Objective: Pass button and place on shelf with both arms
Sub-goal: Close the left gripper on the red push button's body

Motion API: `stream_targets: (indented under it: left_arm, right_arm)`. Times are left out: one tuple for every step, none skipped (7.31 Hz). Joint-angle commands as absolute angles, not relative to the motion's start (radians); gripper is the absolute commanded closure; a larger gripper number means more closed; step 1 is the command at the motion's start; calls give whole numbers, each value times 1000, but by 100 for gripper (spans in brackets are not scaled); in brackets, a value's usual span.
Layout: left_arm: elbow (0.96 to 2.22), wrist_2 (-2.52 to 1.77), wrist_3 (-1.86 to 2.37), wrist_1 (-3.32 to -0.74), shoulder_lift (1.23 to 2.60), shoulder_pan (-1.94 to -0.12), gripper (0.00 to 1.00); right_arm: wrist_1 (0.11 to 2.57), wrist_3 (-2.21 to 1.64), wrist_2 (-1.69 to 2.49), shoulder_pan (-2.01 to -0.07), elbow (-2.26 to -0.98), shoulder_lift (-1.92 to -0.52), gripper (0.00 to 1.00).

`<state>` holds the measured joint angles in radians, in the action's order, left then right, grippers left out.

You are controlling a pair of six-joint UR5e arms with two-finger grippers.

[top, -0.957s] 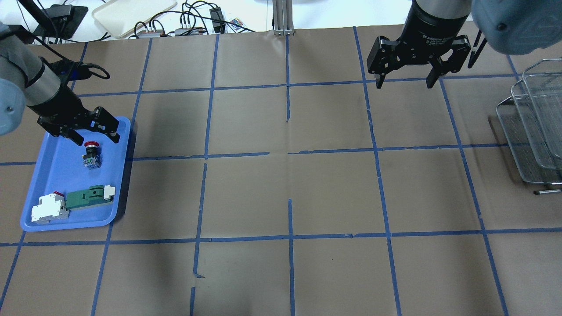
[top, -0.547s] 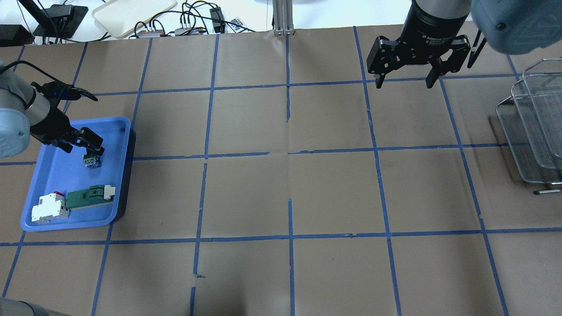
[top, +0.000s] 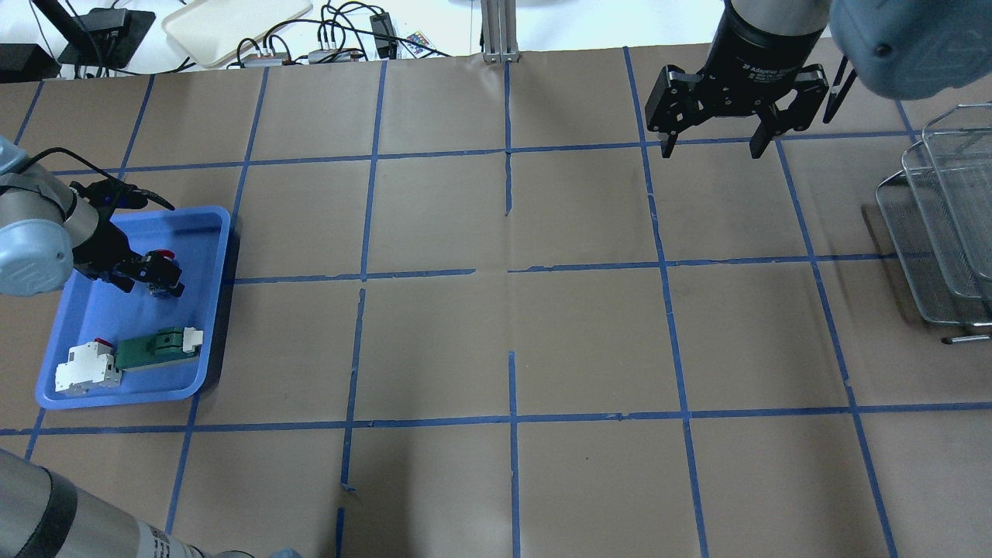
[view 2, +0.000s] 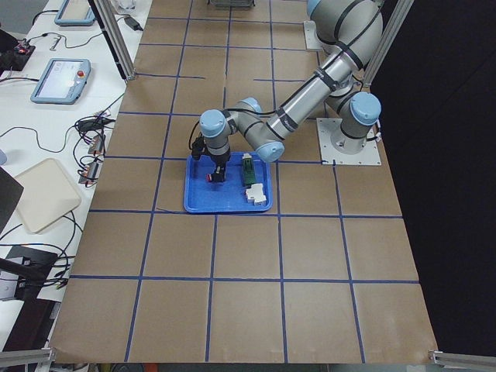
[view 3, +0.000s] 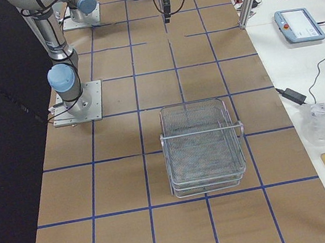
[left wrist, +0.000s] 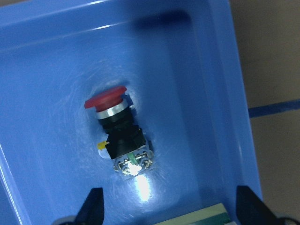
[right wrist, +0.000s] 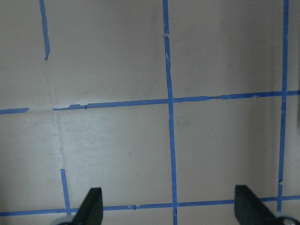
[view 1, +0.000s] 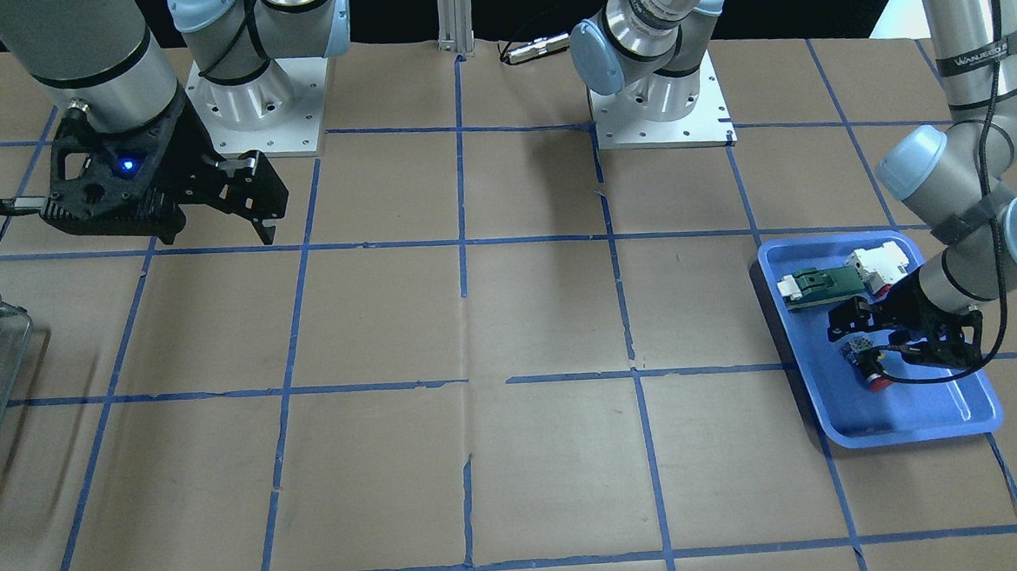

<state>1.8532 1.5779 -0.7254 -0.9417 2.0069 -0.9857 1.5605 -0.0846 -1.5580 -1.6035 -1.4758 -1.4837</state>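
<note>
The button (left wrist: 119,136) lies on its side in the blue tray (left wrist: 206,70), red cap toward the tray's far end. It also shows in the overhead view (top: 163,256) and the front view (view 1: 870,369). My left gripper (top: 151,275) is open and above the tray; its fingertips (left wrist: 93,208) are still above the button, not touching it. My right gripper (top: 713,146) is open and empty, high over the table's far right, with bare paper below it (right wrist: 169,211). The wire-mesh shelf (top: 942,225) stands at the right edge, also in the right-side view (view 3: 203,146).
A white-and-red block joined to a green board (top: 132,358) lies at the near end of the blue tray (top: 217,310). Cables and a cream tray (top: 232,23) lie past the table's far edge, by an aluminium post (top: 500,31).
My left gripper has come down toward the tray and drawn back toward the left, closing in on the button. The button has not moved. The right arm has stayed still.
</note>
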Motion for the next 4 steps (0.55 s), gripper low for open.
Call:
stream_targets:
  left_arm:
    - [1850,1580,-703,-927,2026,-983,4]
    - [1858,1574,-692,-925,2017,-983,11]
    - [1859,1577,-696,-925,2011,-983,39]
    - [1853,1585,-709,-917,2011,-983,83]
  right_arm:
    - [1560,-78,-1556,-1603,-1477,-1485,0]
    - [1560,-77,-1557,-1603,-1477,-1485,0]
    - [1560,-74,-1548,-1603,-1477,-1485,0]
    - [1560,-77,-1543,-1603,-1477,-1485,0]
